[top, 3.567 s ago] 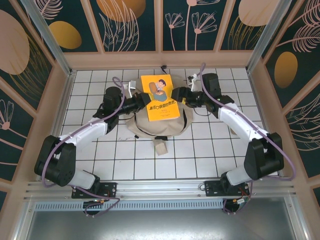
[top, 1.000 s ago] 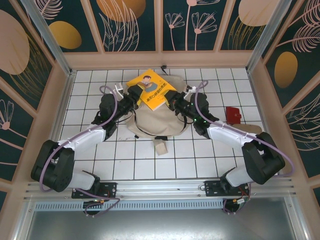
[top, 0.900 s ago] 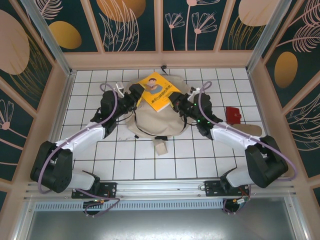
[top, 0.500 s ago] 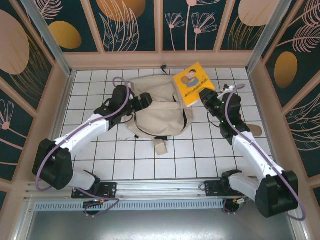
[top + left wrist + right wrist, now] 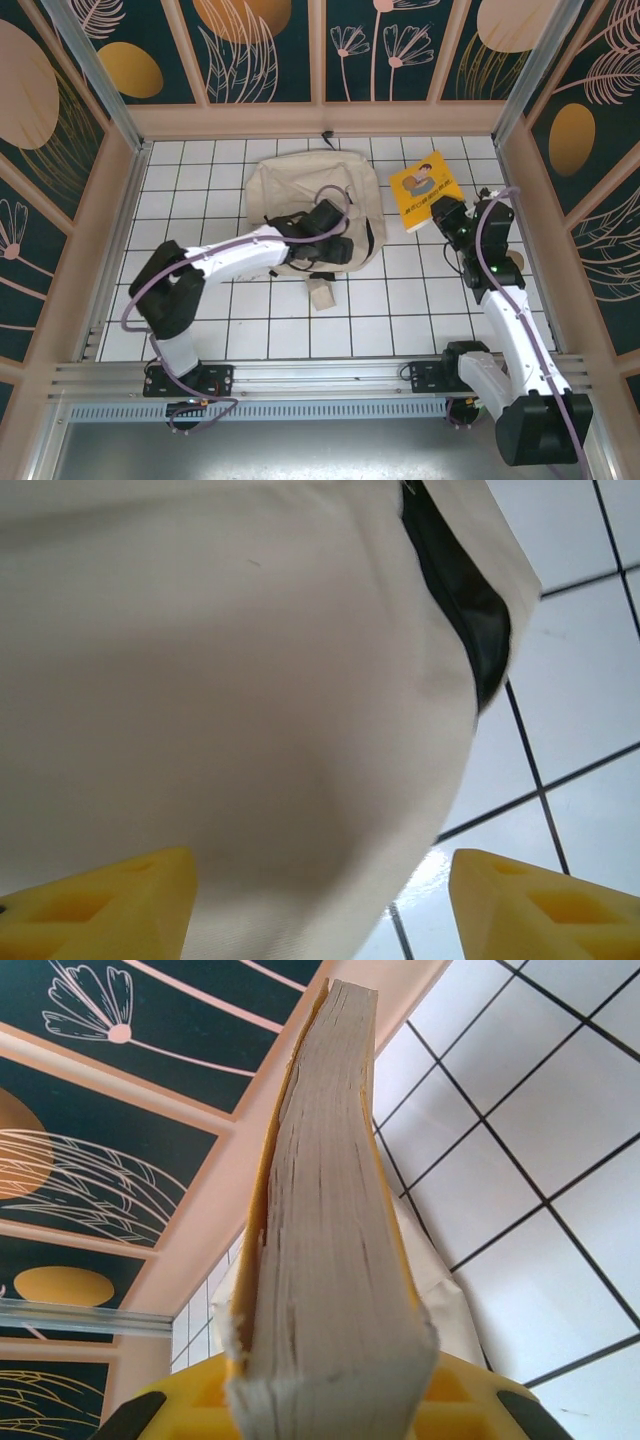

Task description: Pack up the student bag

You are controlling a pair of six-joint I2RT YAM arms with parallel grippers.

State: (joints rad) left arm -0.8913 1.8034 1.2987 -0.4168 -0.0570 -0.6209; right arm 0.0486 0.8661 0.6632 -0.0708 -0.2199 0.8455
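The beige student bag (image 5: 290,185) lies at the middle back of the tiled floor. My left gripper (image 5: 335,247) reaches across its near right part; in the left wrist view its yellow fingertips (image 5: 95,905) stand wide apart, open, with bag fabric (image 5: 250,700) and a dark zipper line (image 5: 455,590) in front of them. My right gripper (image 5: 447,215) is shut on a yellow book (image 5: 425,188), held up to the right of the bag. In the right wrist view the book's (image 5: 320,1210) page edge rises upright from the right gripper (image 5: 330,1405).
A beige strap end (image 5: 322,294) lies on the tiles just in front of the bag. Wooden walls (image 5: 320,118) with dark flower panels close in the back and both sides. Bare tiles (image 5: 240,325) stretch along the near side.
My right arm has carried the book off the bag to the right. My left arm has come down from over the bag's middle to its near right part. The bag has stayed in place.
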